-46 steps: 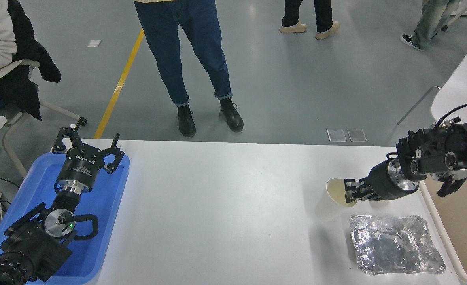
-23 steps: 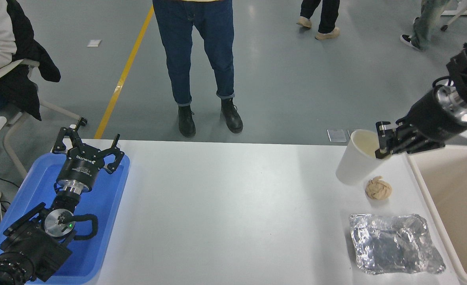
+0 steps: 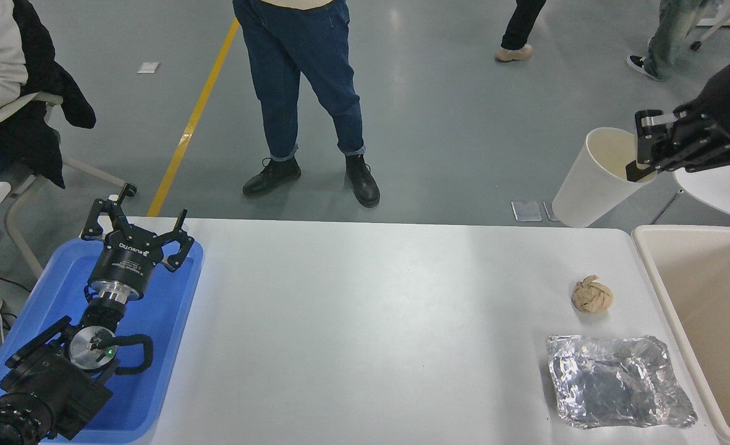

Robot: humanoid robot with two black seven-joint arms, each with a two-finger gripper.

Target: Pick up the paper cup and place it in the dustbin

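**Cup aloft, bin to the near right**

While the paper cup hangs high beyond the table's far right corner, the right gripper is clamped on its rim, one finger inside the mouth and one outside the wall. The cup tilts, its long axis sloping from the base at lower left up to the mouth at upper right, so the cream inside faces the gripper. It touches nothing but those fingers.

The dustbin stands against the table's right edge, its opening below the cup and off to the right and nearer the robot. Judging from that, the coming move is a carry rightward and toward the robot until the cup hangs over the opening. The right arm is the only one within reach; the left gripper is parked, fingers spread, over the blue tray at the table's left edge.

Near the right edge lie a crumpled brown paper ball and a silver foil sheet. Beyond the table people stand on a grey floor.
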